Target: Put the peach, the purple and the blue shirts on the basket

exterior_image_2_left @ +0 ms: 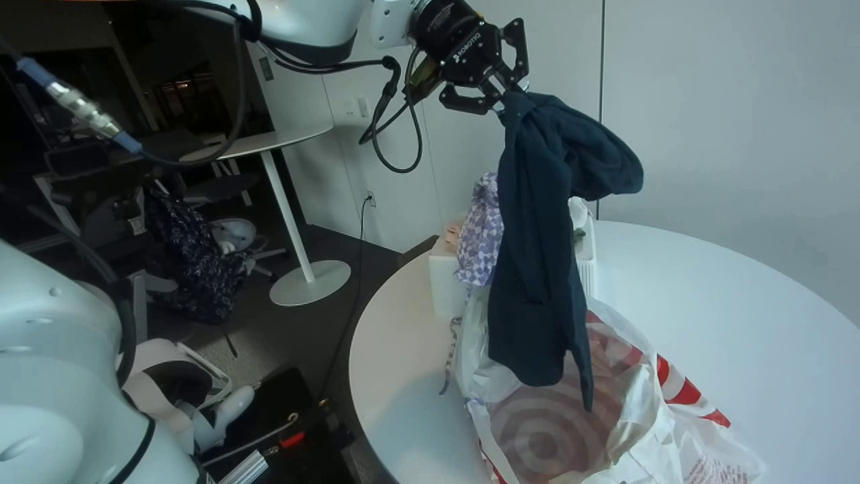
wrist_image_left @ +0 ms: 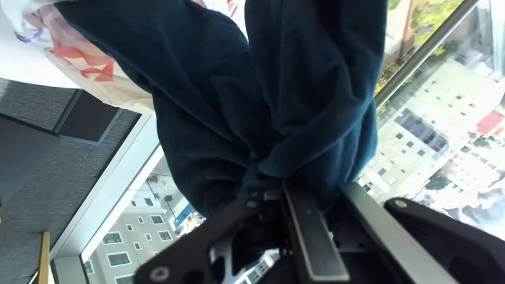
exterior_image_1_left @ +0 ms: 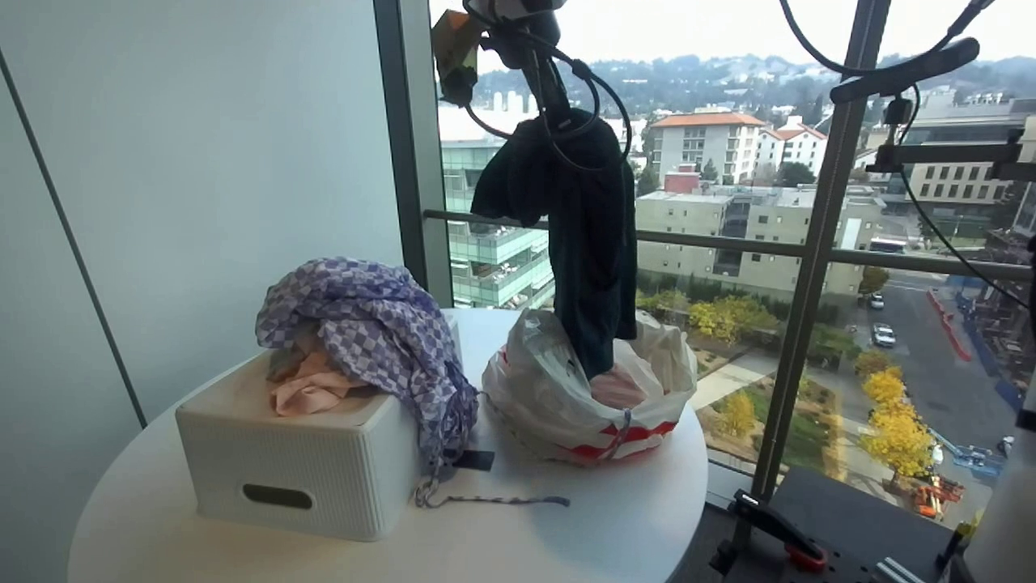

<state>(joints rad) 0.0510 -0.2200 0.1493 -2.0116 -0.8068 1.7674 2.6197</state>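
Navy shirt (exterior_image_2_left: 537,235) gripped by pincer (exterior_image_2_left: 509,99) over bag (exterior_image_1_left: 541,413) right of basket (exterior_image_1_left: 275,457).
Bag could be dragged if snagged by the hanging cloth.

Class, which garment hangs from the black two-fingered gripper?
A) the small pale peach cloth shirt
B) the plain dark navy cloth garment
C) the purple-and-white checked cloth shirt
B: in an exterior view, the plain dark navy cloth garment dangles with its gathered top pinched in the black two-fingered gripper.

Both exterior views overlook the table (exterior_image_1_left: 502,530); wrist view, close, seems tilted.
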